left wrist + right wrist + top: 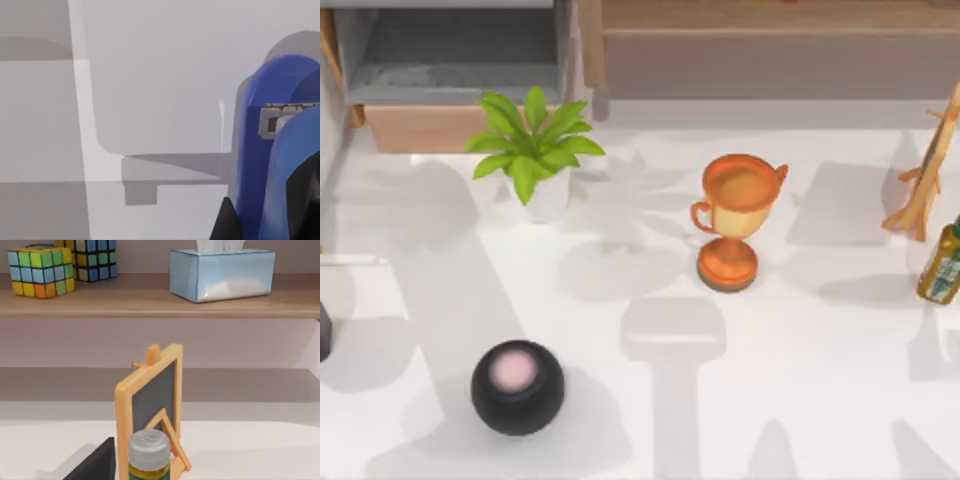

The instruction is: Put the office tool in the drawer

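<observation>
The office tool (272,150) is a blue, rounded body seen very close in the left wrist view, standing over the white table. A black part of my left gripper (225,227) shows right beside it, and whether it grips the tool is unclear. The drawer (420,128) stands pulled out at the top view's far left, with a grey interior and a tan front panel. A dark wedge of my right gripper (95,465) sits low in the right wrist view, close behind a bottle.
A potted plant (535,150) stands just in front of the drawer. An orange trophy (735,220) is mid-table and a black sphere with a pink top (517,386) is near left. A small easel (925,180) and a bottle (942,262) stand at the right edge. A dark shape (323,332) is cut off at the left edge.
</observation>
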{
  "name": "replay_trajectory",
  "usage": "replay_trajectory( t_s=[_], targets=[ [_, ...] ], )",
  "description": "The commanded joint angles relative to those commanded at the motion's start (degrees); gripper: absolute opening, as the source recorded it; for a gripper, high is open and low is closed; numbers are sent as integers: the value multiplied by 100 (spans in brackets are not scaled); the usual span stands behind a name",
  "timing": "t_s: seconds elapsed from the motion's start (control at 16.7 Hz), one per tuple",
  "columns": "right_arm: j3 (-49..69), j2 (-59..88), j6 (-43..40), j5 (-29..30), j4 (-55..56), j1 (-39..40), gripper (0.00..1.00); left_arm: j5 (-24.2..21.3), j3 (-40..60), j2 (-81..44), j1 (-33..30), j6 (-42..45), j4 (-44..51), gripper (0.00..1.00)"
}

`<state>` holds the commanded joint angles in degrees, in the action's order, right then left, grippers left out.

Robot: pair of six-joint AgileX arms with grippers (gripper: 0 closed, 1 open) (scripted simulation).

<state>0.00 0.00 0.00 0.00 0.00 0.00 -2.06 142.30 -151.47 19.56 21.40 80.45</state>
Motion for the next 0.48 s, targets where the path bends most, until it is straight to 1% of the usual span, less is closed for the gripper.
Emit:
replay_trajectory(
  t_s=[0.48],
  targets=[
    [0,0,0,0,0,0,100,0,0,0,0,0,0,68]
  ],
)
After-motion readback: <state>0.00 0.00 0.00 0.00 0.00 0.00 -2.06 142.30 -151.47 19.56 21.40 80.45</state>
